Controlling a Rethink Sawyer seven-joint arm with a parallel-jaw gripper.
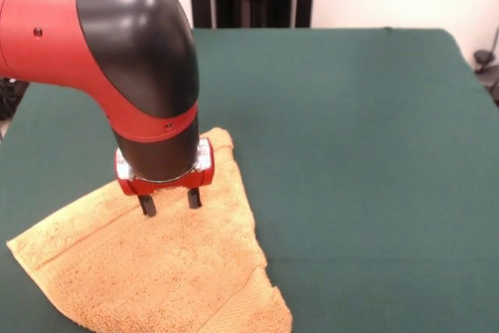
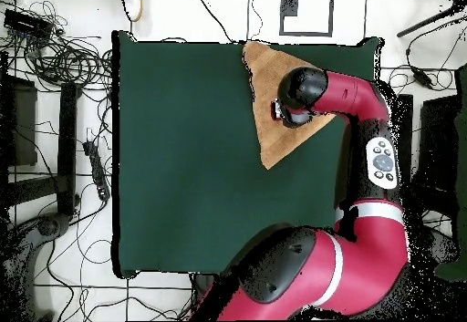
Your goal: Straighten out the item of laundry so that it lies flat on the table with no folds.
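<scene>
**Claw poised over a folded towel near the bench's front-left corner**

In the front view, the golden-orange terry-cloth towel (image 1: 156, 263) lies in a rough triangle by the front-left corner of the dark green felt-covered bench (image 1: 351, 154), its lower part running off the picture's edge. The triangular outline suggests it is doubled over. The red-and-black arm's claw (image 1: 170, 202) stands above its middle, the two dark fingers apart and gripping nothing; whether the tips touch the pile is unclear. To do this well, pinch only the top layer near a free corner, then draw it outward low and slowly. Fluffy looped pile will drag on felt; a flat woven band runs along the left edge.
</scene>
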